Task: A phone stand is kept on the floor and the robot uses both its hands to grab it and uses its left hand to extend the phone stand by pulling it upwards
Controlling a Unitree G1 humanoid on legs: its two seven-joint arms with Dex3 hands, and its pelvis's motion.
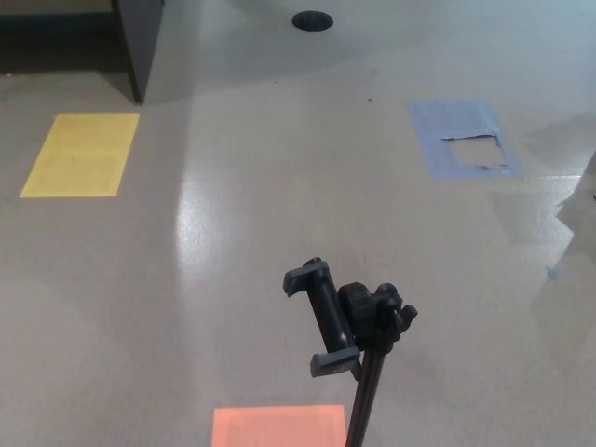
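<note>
A black phone stand [349, 335] rises from the bottom edge of the head view, slightly right of centre. Its empty phone clamp [321, 317] sits at the top, tilted, with a knobbed joint [380, 312] beside it. The thin pole [365, 400] runs down out of the picture, so the base is hidden. Neither of my hands shows anywhere in the view.
The grey floor carries a yellow rectangle [82, 154] at the left, a torn blue taped patch [463, 138] at the right and an orange-red patch [277, 426] at the bottom. A dark cabinet edge [138, 42] and a round black floor cap [312, 20] lie far back.
</note>
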